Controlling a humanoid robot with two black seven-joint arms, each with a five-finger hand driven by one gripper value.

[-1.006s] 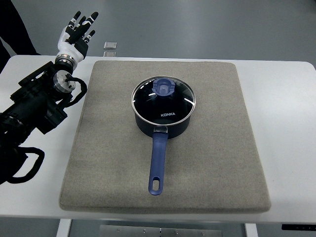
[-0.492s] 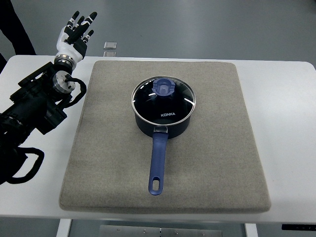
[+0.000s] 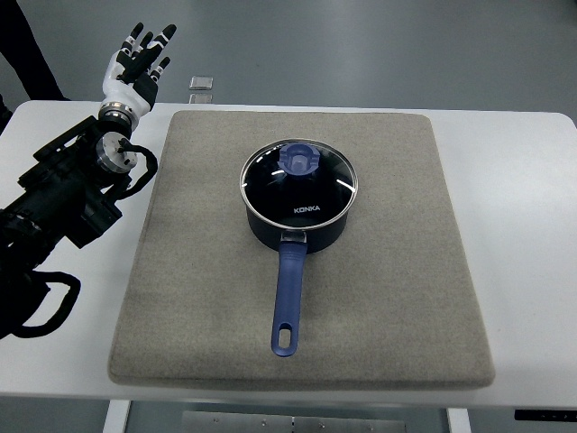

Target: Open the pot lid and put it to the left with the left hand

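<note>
Nearest you, the white table (image 3: 532,271) carries a grey mat (image 3: 397,298), and the blue handle (image 3: 287,302) of the pot (image 3: 297,230) points back toward your side, lying over the mat. The pot sits at the mat's middle. Its glass lid (image 3: 298,183) is on the pot, rim seated all round, with the blue knob (image 3: 299,160) upright just behind the lid's centre. Over at your left, the black left arm (image 3: 63,194) comes in across the table edge, well apart from the pot. Farther back, your left hand (image 3: 135,68) is raised past the table's far left corner, its fingers (image 3: 149,41) spread and holding nothing. Beyond the mat, a small clear object (image 3: 201,84) lies just past the table's far edge.
</note>
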